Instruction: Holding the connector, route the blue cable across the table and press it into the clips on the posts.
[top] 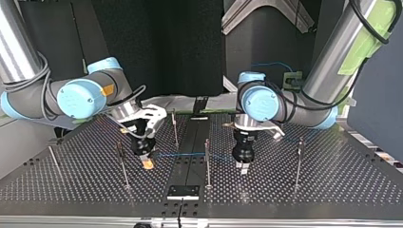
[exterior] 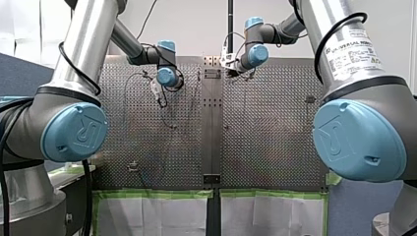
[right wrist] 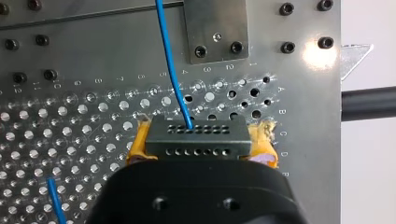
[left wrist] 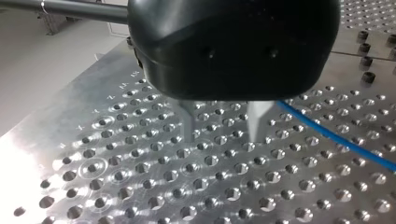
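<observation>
In the right wrist view my right gripper (right wrist: 201, 145) is shut on the black connector (right wrist: 196, 133), with a yellow pad on each side. The blue cable (right wrist: 170, 70) runs out of the connector's face and away over the plate. At the top view's left my right gripper (top: 148, 162) hangs low over the table, and the blue cable (top: 183, 154) runs from it past a thin post (top: 207, 161). In the left wrist view my left gripper (left wrist: 222, 137) is open just above the holes, with nothing between its metal fingers (left wrist: 189, 123). The cable (left wrist: 336, 137) lies beside it.
More thin posts stand on the perforated table (top: 332, 185): one (top: 122, 164) beside my right gripper, one (top: 175, 128) behind it, one (top: 298, 161) at the top view's right. A black plate (top: 183, 191) sits at the near edge. A bolted metal plate (right wrist: 215, 30) lies ahead of the connector.
</observation>
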Motion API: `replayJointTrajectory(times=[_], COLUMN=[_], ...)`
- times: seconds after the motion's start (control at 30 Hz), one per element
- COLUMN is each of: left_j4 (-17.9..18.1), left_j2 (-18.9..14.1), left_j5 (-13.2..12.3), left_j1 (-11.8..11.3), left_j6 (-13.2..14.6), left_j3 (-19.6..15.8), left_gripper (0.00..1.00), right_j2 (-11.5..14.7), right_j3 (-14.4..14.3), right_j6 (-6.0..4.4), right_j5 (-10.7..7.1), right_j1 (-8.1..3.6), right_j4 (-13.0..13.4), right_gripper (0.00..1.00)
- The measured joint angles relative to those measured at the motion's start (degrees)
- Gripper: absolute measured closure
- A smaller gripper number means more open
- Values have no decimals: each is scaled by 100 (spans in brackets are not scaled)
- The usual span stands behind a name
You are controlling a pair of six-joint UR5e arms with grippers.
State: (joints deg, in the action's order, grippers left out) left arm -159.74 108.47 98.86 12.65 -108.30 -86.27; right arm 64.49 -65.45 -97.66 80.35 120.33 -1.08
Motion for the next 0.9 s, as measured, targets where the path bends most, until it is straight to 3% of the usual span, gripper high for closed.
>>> replayJointTrajectory(times=[0.07, 0.43, 0.63, 0.9], left_j4=[-49, -544, -723, -823], left_j2=[0, -59, -317, -719], left_j5=[-10, -33, -51, -345], left_j1=[11, 69, 101, 207], left_j6=[8, 140, 100, 81], left_j3=[-1, -48, -302, -658], left_gripper=[0, 0, 0, 0], right_j2=[-1, -7, -10, -10], right_j3=[0, 0, -5, -7], right_j6=[0, 0, 0, 0], right_j5=[-6, -4, 6, 7], right_j1=[0, -52, -101, -109], right_j4=[-2, -18, -36, -55], right_gripper=[100, 100, 100, 100])
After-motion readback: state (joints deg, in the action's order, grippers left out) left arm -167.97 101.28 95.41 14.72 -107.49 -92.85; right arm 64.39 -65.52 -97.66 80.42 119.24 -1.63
